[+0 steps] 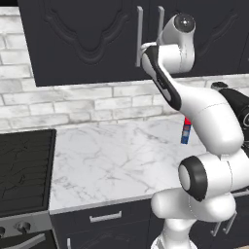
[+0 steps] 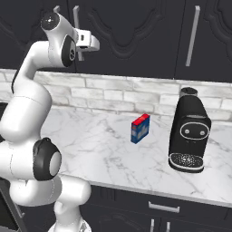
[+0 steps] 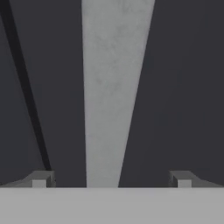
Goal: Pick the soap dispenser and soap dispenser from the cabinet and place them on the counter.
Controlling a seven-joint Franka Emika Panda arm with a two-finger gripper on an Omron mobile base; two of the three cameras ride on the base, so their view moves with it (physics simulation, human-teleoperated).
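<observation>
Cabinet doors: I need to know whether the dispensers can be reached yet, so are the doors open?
No, the cabinet doors sit shut, with the open jaws at a silver bar handle.

Marble counter (image 2: 99, 149) – red-topped blue box (image 2: 140, 128), black coffee machine (image 2: 189, 131)

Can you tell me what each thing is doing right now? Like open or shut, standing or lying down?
cabinet: doors shut.
cabinet handle: straight in front of the hand, between the fingertips, not gripped.
gripper: open, holding nothing.
red-topped blue box: standing upright on the counter.
coffee machine: standing upright on the counter, nothing under its spout.
drawer: shut.
stovetop: nothing on it.
</observation>
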